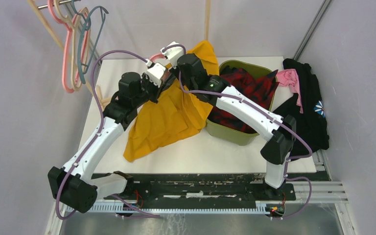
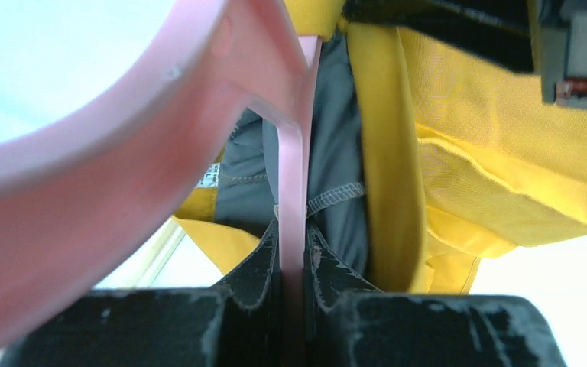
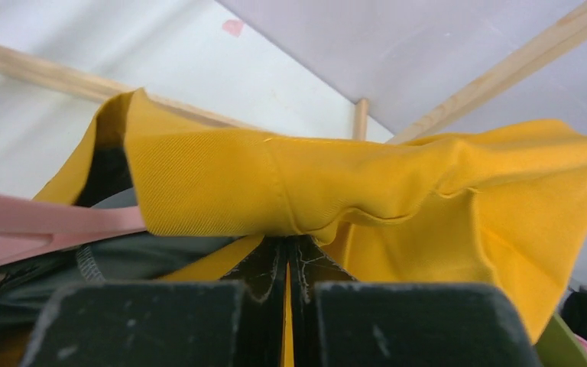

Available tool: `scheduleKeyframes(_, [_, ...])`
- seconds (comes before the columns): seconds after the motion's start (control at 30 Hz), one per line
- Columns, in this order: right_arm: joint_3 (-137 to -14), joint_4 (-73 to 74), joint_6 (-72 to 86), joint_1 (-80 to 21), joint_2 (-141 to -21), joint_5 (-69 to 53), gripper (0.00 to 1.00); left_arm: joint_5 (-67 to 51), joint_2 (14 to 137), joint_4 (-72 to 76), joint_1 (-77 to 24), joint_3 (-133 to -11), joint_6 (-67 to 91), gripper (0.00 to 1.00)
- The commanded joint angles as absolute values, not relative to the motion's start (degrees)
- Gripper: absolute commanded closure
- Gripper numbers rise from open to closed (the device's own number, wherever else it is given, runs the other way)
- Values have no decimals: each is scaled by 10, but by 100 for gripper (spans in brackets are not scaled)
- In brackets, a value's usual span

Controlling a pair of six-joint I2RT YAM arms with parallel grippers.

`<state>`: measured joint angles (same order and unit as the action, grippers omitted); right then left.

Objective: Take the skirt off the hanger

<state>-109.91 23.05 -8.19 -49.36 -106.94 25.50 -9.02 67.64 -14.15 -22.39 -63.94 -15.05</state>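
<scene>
Two grippers work over the far middle of one table [image 1: 200, 152]. The left gripper [image 2: 292, 256] clamps the bar of one pink hanger [image 2: 290, 168], and the right gripper [image 3: 287, 260] pinches the one yellow skirt [image 1: 169, 115] at an upper fold. The skirt hangs from there onto the tabletop, touching one green bin [image 1: 230, 132] of red plaid cloth [image 1: 245, 93]. One black garment heap [image 1: 308, 112] lies at the right edge. Spare hangers [image 1: 76, 49] overlap at the far left, so their count is unclear. From above, arms and cloth hide both sets of fingers. Bare tabletop shows along the near edge and on the left.
</scene>
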Motion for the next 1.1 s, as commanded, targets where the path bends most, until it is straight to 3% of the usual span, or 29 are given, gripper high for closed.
scheduleKeyframes(0.0, [-1149, 167, -133, -468, -1067, 385, 99, -89, 626, -103, -224, -631, -155, 97])
scheduleKeyframes(0.4, [-1203, 79, -239, -431, -1039, 417, 99, -83, 625, -119, -223, -582, -179, 97])
scheduleKeyframes(0.77, [-1232, 166, -110, -432, -990, 317, 99, -48, 682, -108, -224, -605, -203, 97])
scheduleKeyframes(0.93, [-1169, 191, -37, -449, -948, 217, 99, -26, 728, -96, -223, -652, -206, 97])
scheduleKeyframes(1.07, [-1131, 184, -37, -455, -923, 209, 99, -19, 765, -96, -223, -700, -206, 97])
